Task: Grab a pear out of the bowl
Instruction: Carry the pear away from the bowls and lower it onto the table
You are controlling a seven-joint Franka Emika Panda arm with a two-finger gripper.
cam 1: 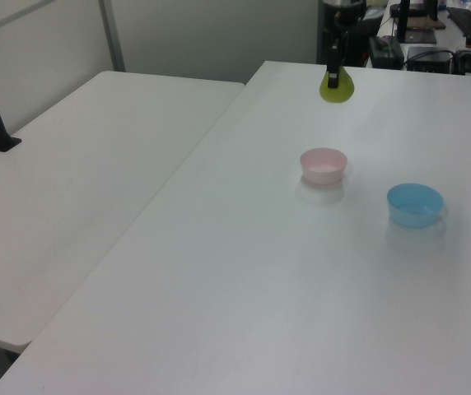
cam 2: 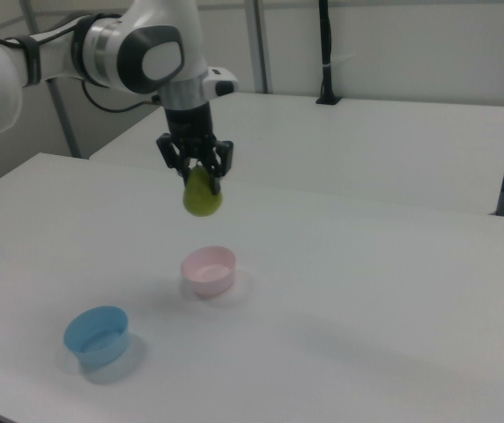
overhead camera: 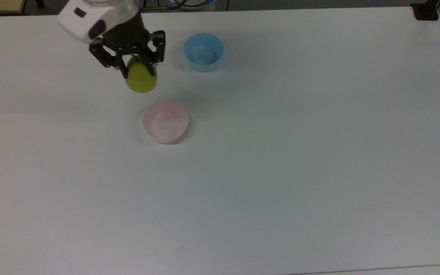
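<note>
The yellow-green pear (overhead camera: 141, 79) (cam 1: 336, 87) (cam 2: 202, 196) hangs in the air, held by its narrow top. My gripper (overhead camera: 136, 71) (cam 1: 333, 80) (cam 2: 199, 179) is shut on it, high above the table. The pale pink bowl (overhead camera: 165, 122) (cam 1: 324, 164) (cam 2: 208, 269) stands on the white table with nothing inside, below the pear and toward the top view's lower right of it.
A light blue bowl (overhead camera: 203, 51) (cam 1: 415, 204) (cam 2: 98, 336) stands apart from the pink one, toward the top view's upper right. A second white table (cam 1: 71, 173) adjoins on the left view's left. A black post (cam 2: 326, 53) rises at the far table's back edge.
</note>
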